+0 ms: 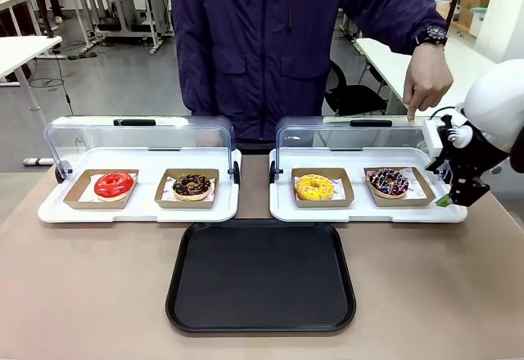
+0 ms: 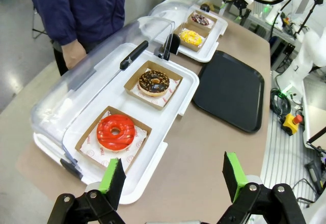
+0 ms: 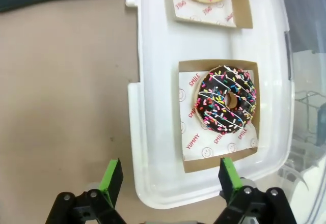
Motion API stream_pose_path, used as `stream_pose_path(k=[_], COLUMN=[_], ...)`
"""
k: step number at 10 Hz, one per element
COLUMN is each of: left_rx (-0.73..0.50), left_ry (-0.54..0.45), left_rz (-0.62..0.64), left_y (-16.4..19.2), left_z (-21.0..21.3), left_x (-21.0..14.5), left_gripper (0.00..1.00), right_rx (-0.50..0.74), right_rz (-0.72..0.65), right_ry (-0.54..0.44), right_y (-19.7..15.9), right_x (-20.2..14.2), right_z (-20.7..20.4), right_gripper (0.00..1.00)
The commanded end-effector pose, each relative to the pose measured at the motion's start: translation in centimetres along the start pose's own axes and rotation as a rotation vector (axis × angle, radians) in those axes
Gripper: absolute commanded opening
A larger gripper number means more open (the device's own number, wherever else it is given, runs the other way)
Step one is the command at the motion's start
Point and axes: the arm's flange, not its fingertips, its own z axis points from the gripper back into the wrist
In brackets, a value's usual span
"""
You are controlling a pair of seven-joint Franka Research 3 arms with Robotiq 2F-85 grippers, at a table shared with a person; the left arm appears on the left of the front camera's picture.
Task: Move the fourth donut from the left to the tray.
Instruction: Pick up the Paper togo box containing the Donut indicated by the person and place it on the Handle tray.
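Plainly, fourth donut (image 3: 226, 100), paper (image 3: 202, 143) printed SMILE, YUMMY

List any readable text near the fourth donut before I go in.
"SMILE": on the paper liner under the fourth donut.
"YUMMY": same liner, toward the right gripper.
Print on the yellow donut's liner: too blurred to read.

The dark chocolate-glazed ring donut (image 1: 389, 182) with white drizzle and coloured sprinkles lies flat in its brown cardboard holder, rightmost. The large black rectangular plastic tray (image 1: 261, 276) lies empty on the counter, nearer.
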Motion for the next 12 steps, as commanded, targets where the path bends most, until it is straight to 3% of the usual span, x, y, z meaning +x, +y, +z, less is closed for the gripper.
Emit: stream_pose_path(k=[1,12], left_rx=[0.000,0.000], left_ry=[-0.009,-0.009], left_rz=[-0.011,-0.011], left_y=[-0.3,-0.3], left_z=[0.0,0.0], left_x=[0.1,0.1], left_gripper=[1.00,1.00], right_rx=[-0.019,-0.069], right_rz=[0.020,0.080], right_ry=[0.053,0.110], right_y=[-0.2,-4.0], right_x=[0.2,-1.6], right_z=[-1.9,-6.2], right_gripper=[1.00,1.00])
